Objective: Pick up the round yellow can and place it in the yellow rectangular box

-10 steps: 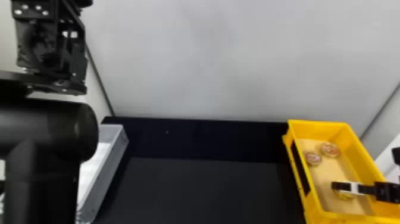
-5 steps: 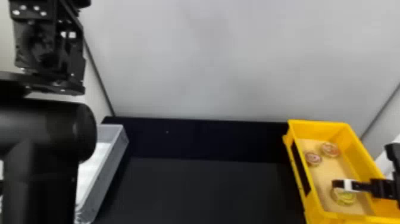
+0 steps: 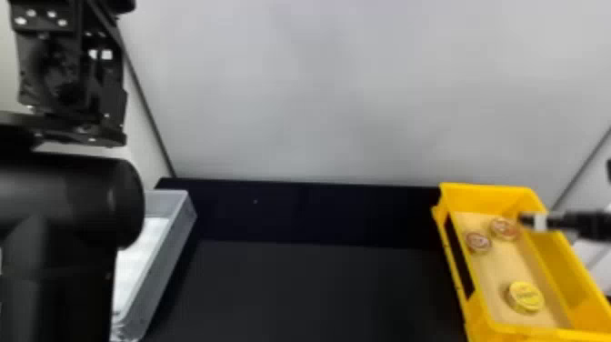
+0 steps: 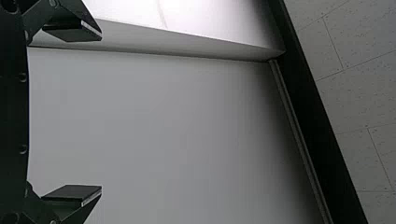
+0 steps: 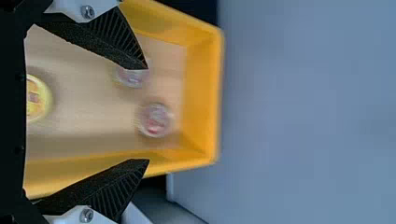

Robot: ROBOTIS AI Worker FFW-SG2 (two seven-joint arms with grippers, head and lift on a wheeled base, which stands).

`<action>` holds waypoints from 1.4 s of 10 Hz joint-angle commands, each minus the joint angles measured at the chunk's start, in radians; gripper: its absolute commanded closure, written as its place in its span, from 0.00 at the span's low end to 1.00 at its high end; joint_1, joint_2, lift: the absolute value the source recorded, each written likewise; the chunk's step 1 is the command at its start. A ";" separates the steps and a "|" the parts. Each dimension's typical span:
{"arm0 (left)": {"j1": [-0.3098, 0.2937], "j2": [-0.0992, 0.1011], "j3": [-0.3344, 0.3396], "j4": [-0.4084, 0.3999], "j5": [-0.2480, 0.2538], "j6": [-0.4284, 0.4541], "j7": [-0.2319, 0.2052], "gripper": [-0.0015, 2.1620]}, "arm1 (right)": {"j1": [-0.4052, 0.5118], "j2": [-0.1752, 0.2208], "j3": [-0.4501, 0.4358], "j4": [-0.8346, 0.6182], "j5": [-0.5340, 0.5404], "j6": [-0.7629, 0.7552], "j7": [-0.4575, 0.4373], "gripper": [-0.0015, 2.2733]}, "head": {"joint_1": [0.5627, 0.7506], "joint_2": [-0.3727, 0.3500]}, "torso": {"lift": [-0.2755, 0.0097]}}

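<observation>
- Because the can (image 3: 526, 296) belongs in the yellow box (image 3: 482, 198), its resting place there, lid up and with nothing gripping it, suggests the placing is done.
- It sits toward the box's near end, on the tan floor (image 3: 500, 273), well apart from the rest, probably so that the fingers had room around it.
- One reddish can (image 3: 504, 228) and another reddish can (image 3: 478, 242) lie near each other toward the far end; the high walls should keep all three from rolling out.
- Over that far end is the right gripper (image 5: 148, 114), released and empty, its fingers spread wide, likely to get away without catching a lid. Staying clear of the rim seems the next need; a low sweep could knock the reddish pair or drag the box.
- The box stands at the right of the black surface (image 3: 318, 291), the grey bin (image 3: 166, 273) at the left.
- Up beyond the bin waits the left gripper (image 4: 101, 112), parted and empty, presumably parked out of the way.
</observation>
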 commanded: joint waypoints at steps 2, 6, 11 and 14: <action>0.000 0.002 0.002 -0.004 0.001 0.006 0.000 0.06 | -0.047 -0.008 -0.037 -0.448 0.033 0.040 -0.088 0.03 | 0.53 0.59 | 0.93; 0.003 0.011 0.022 -0.022 -0.005 0.018 0.002 0.06 | -0.251 -0.048 0.063 -0.737 0.256 -0.079 -0.167 0.03 | 0.53 0.59 | 0.93; 0.006 0.154 0.197 -0.096 -0.010 0.051 0.020 0.05 | -0.288 -0.092 0.212 -0.855 0.213 -0.570 -0.527 0.03 | 0.53 0.59 | 0.93; 0.015 0.200 0.232 -0.122 -0.050 0.057 0.029 0.05 | -0.317 -0.122 0.265 -0.922 0.237 -0.655 -0.562 0.03 | 0.53 0.59 | 0.93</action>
